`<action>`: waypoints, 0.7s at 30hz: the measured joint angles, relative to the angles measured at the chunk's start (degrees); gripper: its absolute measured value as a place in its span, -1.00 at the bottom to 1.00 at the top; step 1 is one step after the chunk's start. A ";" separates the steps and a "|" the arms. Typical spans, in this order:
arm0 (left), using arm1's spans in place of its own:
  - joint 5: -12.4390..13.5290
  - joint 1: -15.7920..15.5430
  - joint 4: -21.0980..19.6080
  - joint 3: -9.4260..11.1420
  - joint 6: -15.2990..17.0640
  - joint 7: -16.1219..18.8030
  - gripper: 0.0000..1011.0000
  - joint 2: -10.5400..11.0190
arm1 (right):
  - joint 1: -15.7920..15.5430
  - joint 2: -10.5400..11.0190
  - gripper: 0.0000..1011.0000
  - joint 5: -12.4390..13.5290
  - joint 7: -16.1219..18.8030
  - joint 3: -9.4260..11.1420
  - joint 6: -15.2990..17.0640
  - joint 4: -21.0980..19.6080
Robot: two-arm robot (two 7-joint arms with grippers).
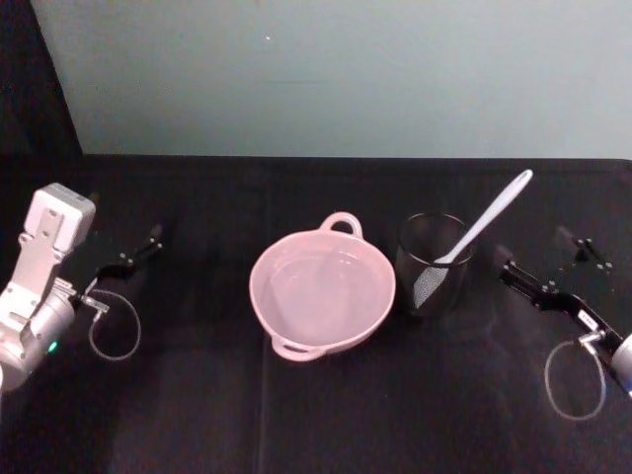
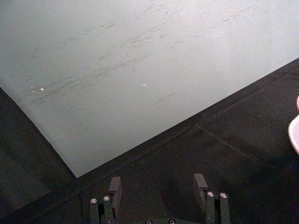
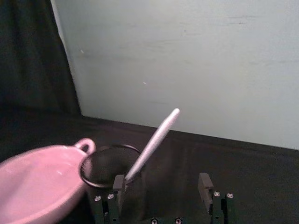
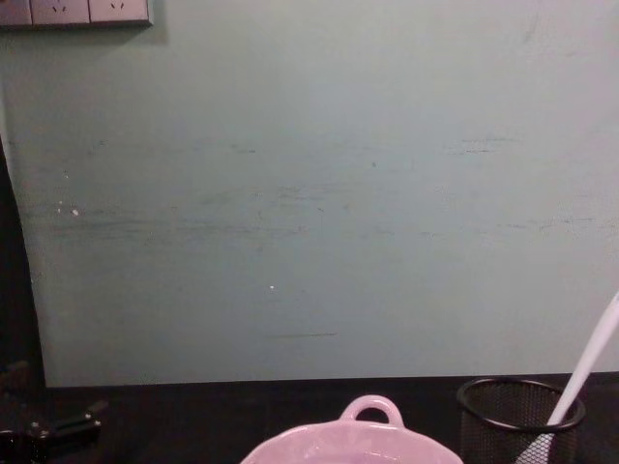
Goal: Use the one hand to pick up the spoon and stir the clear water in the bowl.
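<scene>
**Surface and room.** Black cloth table [image 1: 197, 415], running back to a pale green, lightly scuffed wall [image 1: 346, 79]. On my chest view I log a grey socket panel [image 4: 77, 12] high on that wall, at the left.

**Containers.**
- Bowl [image 1: 265, 286]: pale pink, wavy rim, one loop handle toward the wall and a second toward the robot. It stands at the table's middle and holds clear water.
- Black wire-mesh cup [image 1: 456, 291]: upright, just beside the bowl on the robot's right. I cannot tell whether the two touch. It holds the spoon.

**Task's thing.** Spoon [image 1: 486, 219]: white, long-handled, standing head-down inside the mesh cup. Its handle leans over the rim, up toward the right and the wall, with the upper end free in the air. It is outside the bowl.

**Hands.**
- Right gripper [image 1: 535, 253]: low over the cloth to the right of the cup, near it but apart. I read its fingers as spread with nothing between them. On its wrist view the gripper [image 3: 161, 179] faces the wall, and the cup [image 3: 93, 179] and spoon [image 3: 154, 142] lie just ahead of one finger.
- Left gripper [image 1: 148, 242]: at the table's left, well apart from the bowl. Its wrist view shows the gripper [image 2: 157, 179] released and empty over bare cloth.
</scene>
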 joint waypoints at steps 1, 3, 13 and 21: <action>0.00 0.00 0.00 0.00 0.00 0.00 1.00 0.00 | 0.01 -0.23 0.99 0.69 0.45 0.19 0.36 -0.19; 0.00 0.00 0.00 0.00 0.00 0.00 1.00 0.00 | 0.26 -0.90 0.99 2.61 1.64 0.67 1.66 -0.61; 0.00 0.00 0.00 0.00 0.00 0.00 1.00 0.00 | 3.51 -5.57 0.99 7.66 0.09 2.05 10.47 -0.87; 0.00 0.00 0.00 0.00 0.00 0.00 1.00 0.00 | 5.68 -10.44 0.99 9.75 -3.53 3.37 14.03 0.01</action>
